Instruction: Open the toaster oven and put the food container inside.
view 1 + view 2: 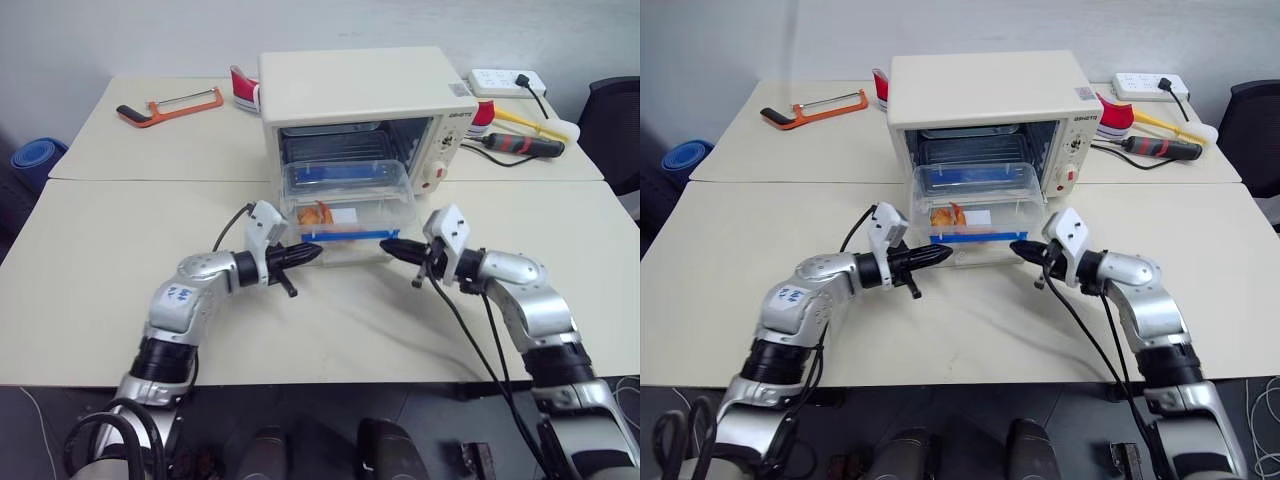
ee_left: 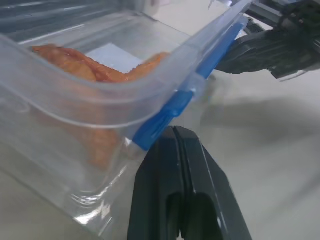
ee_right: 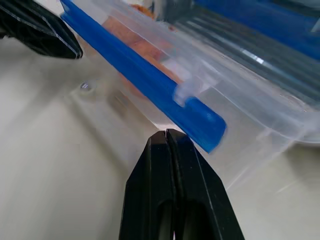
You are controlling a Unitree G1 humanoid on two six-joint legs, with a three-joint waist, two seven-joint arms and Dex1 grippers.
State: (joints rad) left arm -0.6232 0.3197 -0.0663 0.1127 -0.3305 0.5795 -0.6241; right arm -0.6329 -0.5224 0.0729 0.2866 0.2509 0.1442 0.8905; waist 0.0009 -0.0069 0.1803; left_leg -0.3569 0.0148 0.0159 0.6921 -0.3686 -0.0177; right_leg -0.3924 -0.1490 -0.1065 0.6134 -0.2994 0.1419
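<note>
Even, soft indoor light falls from above. The table (image 1: pixel 90 290) carries faint shadows. In the wrist views the food container (image 2: pixel 100 100) looks blurred, with small glints on its plastic.

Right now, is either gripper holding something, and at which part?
Nothing is clamped. Both the left gripper and the right gripper are shut, with their tips at opposite sides of the food container, just below its blue clip.

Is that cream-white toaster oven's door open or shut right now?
Open. The cream-white toaster oven shows its racks with no glass in front, and the clear plastic food container rests just before the opening.
</note>
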